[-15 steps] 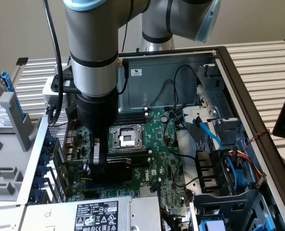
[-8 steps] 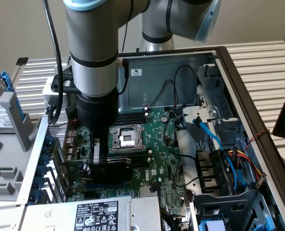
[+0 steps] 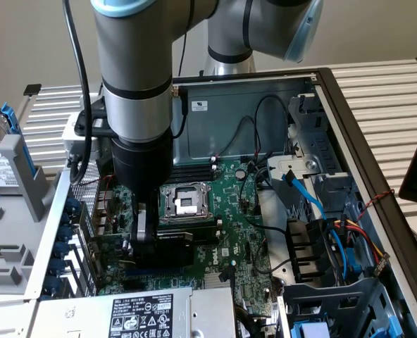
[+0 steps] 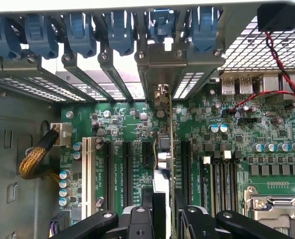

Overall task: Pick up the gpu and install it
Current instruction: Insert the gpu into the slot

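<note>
My gripper (image 3: pixel 146 238) is down inside the open computer case, over the large green motherboard (image 3: pixel 237 211) near its rear slot wall. It is shut on the gpu (image 3: pixel 165 248), whose black shroud shows below the wrist. In the wrist view the gpu (image 4: pixel 171 144) is seen edge-on as a thin green line between the black fingers (image 4: pixel 137 219), standing upright. It runs along a black expansion slot (image 4: pixel 185 164). Its silver end bracket (image 4: pixel 162 62) reaches the rear slot openings. I cannot tell whether the card's edge sits in the slot.
Blue slot latches (image 4: pixel 82 30) line the case's rear wall. The CPU socket (image 3: pixel 184 201) and memory slots (image 4: pixel 222 179) lie close beside the card. The power supply (image 3: pixel 141 317), blue cables (image 3: pixel 314 204), a braided cable (image 4: pixel 35 159) and red wires (image 4: pixel 282 59) crowd the case.
</note>
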